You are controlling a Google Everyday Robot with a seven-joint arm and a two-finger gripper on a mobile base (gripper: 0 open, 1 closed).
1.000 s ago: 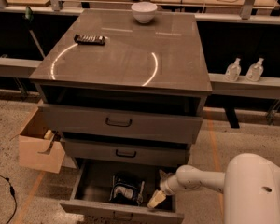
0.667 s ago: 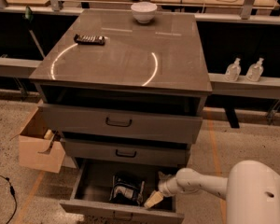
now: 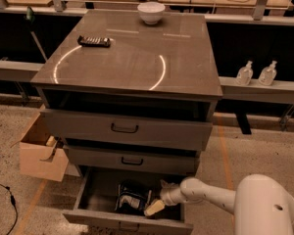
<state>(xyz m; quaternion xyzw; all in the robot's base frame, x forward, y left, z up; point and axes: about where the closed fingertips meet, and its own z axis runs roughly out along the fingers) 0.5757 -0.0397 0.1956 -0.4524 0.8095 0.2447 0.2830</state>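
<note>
My gripper [image 3: 158,196] reaches from the right into the open bottom drawer [image 3: 127,222] of a grey three-drawer cabinet [image 3: 132,58]. It looks open, with one pale fingertip [image 3: 154,208] low near the drawer front and the other higher up. Nothing sits between them. A dark crumpled bag [image 3: 131,197] lies in the drawer just left of the gripper, very close; I cannot tell if they touch. My white arm [image 3: 264,207] fills the lower right corner.
A white bowl [image 3: 151,11] and a dark remote-like object [image 3: 94,41] sit on the cabinet top. The top drawer is pulled partly out; the middle one is pushed in. A cardboard box [image 3: 41,153] stands at the cabinet's left. Two clear bottles [image 3: 257,73] rest on a ledge at right.
The gripper has edged slightly left inside the drawer, closer to the dark bag. Nothing else has moved.
</note>
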